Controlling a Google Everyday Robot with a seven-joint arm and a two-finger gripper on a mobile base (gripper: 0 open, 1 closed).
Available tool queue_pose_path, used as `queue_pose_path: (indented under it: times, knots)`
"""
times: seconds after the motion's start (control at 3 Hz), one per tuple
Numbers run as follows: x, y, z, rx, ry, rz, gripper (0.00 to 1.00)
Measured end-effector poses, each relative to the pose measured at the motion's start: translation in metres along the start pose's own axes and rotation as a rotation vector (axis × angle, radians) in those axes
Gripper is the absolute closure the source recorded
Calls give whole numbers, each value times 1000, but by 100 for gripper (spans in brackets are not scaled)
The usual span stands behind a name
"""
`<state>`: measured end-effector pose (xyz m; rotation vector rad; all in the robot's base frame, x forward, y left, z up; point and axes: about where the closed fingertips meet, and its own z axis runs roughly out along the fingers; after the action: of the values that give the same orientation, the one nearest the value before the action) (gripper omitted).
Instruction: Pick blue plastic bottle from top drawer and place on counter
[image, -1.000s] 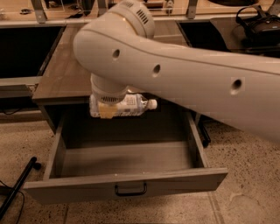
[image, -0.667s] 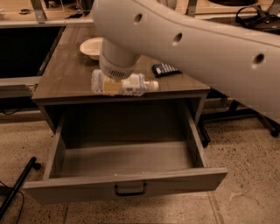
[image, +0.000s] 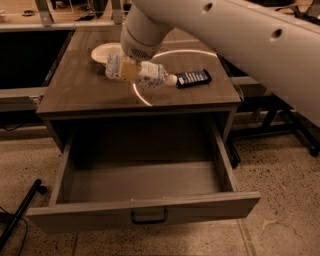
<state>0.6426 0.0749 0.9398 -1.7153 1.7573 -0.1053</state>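
The end effector (image: 125, 69), at the tip of the big white arm (image: 225, 35), is clamped across the blue plastic bottle (image: 150, 75) and holds it lying sideways, white cap pointing right. A second ago that bottle hung over the back of the open drawer; shortly after, it was at the front edge of the wooden top. Now it has travelled further in and is over the middle of the surface (image: 80, 95), above the thin white arc line (image: 142, 96); whether it touches the wood cannot be told. Its cap ends just beside a flat dark packet (image: 194, 77) that lies on the surface to the right. A pale bowl (image: 101, 52) sits on the surface behind and to the left, partly hidden by the arm. Below, the top drawer (image: 90, 220) is pulled fully out as before, its bare bottom panel showing and its dark handle (image: 149, 217) centred on the front. A black pole (image: 20, 215) leans over the floor at lower left.
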Motion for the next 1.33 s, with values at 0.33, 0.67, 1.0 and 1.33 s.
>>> queue_pose_path:
  times: [0.33,0.67,1.0,1.33]
  knots:
    - [11,-27,18,-16,0,68,85]
    - [28,-43,41,-44,12,135,55]
    - [37,-49,57,-66,22,166,31]
    - [43,-50,66,-80,29,180,9]
